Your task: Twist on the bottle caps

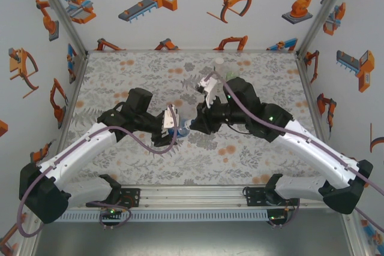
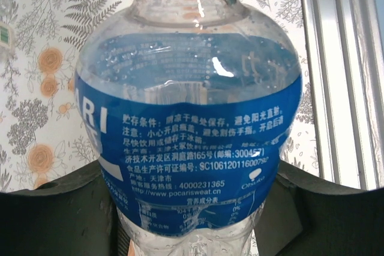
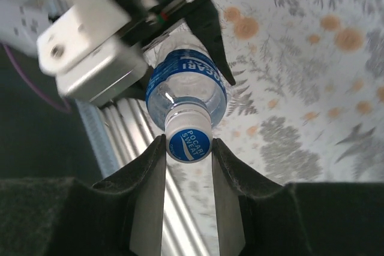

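Walls (image 1: 180, 4): white, printed with orange robot drawings, closing in three sides.

Surface (image 1: 138, 160): grey leaf-and-flower print with orange blooms. A metal rail (image 1: 192, 196) runs along its near edge, and both arm bases sit on it.

Left arm (image 1: 90, 148) and right arm (image 1: 312, 148): white links, black joints. Both reach inward and meet near the middle of the surface, just near of centre.

Bottle (image 2: 192, 118): clear plastic, blue label with white print, rounded shoulder, droplets inside the upper wall. It sits between the two grippers at the meeting point. Its neck points at the right gripper. It is clear of the surface.

Left gripper (image 1: 171, 123): clamped on the bottle's body. In the left wrist view the dark fingers (image 2: 54, 214) press the label from both sides, low on the body. In the right wrist view the same black fingers flank the label.

Right gripper (image 3: 188, 143): closed on the cap. Its two dark fingers (image 3: 150, 178) stand either side of the cap, touching its rim.

Far bottle (image 1: 219, 64): pale, upright, alone near the back wall, well apart from both grippers. Too small and faint to tell more.

Cap (image 3: 188, 139): white skirt, blue top with white lettering. It sits on the neck of the held bottle, facing the right wrist camera. Cannot tell how far it is threaded down.
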{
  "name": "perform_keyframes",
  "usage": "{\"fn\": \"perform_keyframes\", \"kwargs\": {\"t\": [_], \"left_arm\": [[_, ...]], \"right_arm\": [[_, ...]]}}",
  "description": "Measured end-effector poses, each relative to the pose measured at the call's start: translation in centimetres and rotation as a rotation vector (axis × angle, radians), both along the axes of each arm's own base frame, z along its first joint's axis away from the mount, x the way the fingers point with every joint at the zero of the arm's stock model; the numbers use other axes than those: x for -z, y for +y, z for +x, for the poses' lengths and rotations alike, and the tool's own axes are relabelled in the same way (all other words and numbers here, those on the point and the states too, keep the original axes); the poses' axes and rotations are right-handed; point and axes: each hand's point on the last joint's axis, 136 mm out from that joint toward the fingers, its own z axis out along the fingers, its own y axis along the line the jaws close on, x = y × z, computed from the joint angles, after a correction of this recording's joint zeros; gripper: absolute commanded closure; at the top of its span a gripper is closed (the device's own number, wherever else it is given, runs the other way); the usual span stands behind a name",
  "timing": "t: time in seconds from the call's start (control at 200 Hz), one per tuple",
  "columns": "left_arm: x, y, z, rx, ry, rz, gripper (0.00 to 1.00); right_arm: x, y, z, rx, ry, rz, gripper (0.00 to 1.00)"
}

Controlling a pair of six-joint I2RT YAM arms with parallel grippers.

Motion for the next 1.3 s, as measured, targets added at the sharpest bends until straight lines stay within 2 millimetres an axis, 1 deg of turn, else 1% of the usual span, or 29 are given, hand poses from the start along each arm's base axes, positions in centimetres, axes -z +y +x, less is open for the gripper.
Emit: {"fn": "perform_keyframes", "kwargs": {"t": [0.065, 0.15, 0.24, 0.371, 0.476, 0.551, 0.696, 0.811, 0.941, 1.081, 1.192, 1.297], "left_arm": [[0.1, 0.1, 0.3, -0.015, 0.001, 0.008, 1.00], [0.4, 0.4, 0.5, -0.032, 0.004, 0.023, 1.00], [0.9, 0.7, 0.6, -0.050, 0.013, 0.048, 1.00], [1.3, 1.0, 0.7, -0.067, 0.024, 0.070, 1.00], [1.3, 1.1, 0.8, -0.072, 0.026, 0.071, 1.00], [1.2, 0.9, 0.9, -0.071, 0.021, 0.063, 1.00], [0.2, 0.2, 0.8, -0.043, 0.000, 0.014, 1.00], [-0.4, -0.5, 0.1, 0.000, -0.002, -0.020, 1.00], [-0.8, -0.7, -0.1, 0.013, -0.003, -0.036, 1.00], [-0.9, -0.7, -0.2, 0.019, -0.001, -0.042, 1.00], [-1.0, -0.7, -0.2, 0.023, 0.000, -0.045, 1.00], [-1.0, -0.8, -0.3, 0.027, 0.002, -0.047, 1.00]], "right_arm": [[0.4, -0.2, 0.8, 0.129, 0.146, 0.041, 1.00], [1.4, -0.7, 1.6, 0.303, 0.346, 0.106, 1.00], [2.6, -1.0, 2.2, 0.431, 0.501, 0.169, 1.00], [3.4, -0.9, 2.4, 0.513, 0.620, 0.207, 0.93], [3.4, -1.0, 2.6, 0.533, 0.635, 0.210, 0.80], [3.0, -1.0, 2.6, 0.529, 0.619, 0.198, 0.72], [1.5, -1.2, 2.7, 0.496, 0.545, 0.161, 0.49], [-0.3, -1.4, 2.9, 0.458, 0.456, 0.148, 0.41], [-2.2, -1.9, 2.9, 0.410, 0.340, 0.129, 0.39], [-3.6, -2.3, 2.6, 0.321, 0.176, 0.084, 0.41], [-4.0, -2.2, 2.3, 0.219, 0.030, 0.027, 0.43], [-4.1, -1.6, 1.2, 0.061, -0.114, -0.028, 0.43]]}}
